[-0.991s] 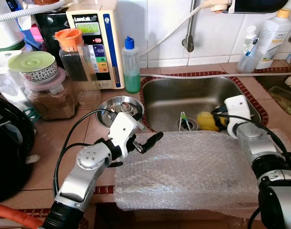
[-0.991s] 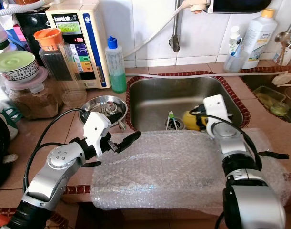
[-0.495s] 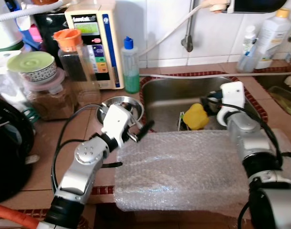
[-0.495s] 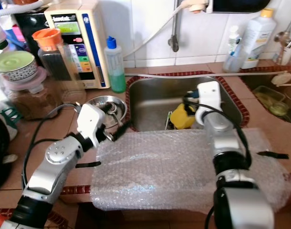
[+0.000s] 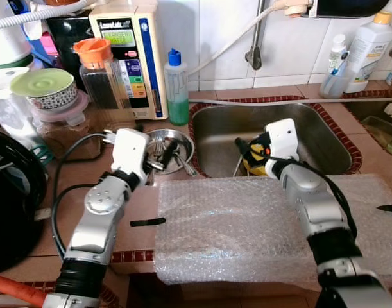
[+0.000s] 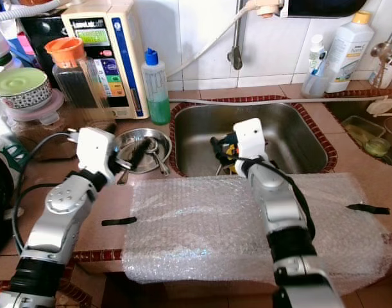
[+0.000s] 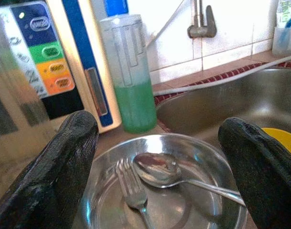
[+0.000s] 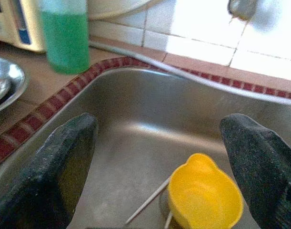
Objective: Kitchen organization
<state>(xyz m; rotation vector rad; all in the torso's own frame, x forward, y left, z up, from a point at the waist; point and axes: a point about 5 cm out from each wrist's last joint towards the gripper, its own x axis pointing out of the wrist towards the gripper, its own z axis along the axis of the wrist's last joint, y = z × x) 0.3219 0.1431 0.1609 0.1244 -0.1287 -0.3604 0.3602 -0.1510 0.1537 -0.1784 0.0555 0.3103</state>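
My left gripper (image 7: 155, 157) gapes over the steel bowl (image 7: 202, 157); my right gripper (image 8: 159, 157) gapes above the yellow cup (image 8: 205, 198). Labels unreadable.

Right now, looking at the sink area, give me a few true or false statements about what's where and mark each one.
1. The steel bowl holds a fork and a spoon. True.
2. The yellow cup sits on the bubble wrap. False: it lies in the sink.
3. The left gripper is open above the bowl. True.
4. The right gripper is shut on the cup. False: its fingers are spread apart, holding nothing.
5. The green soap bottle stands inside the sink. False: it stands on the counter beside it.
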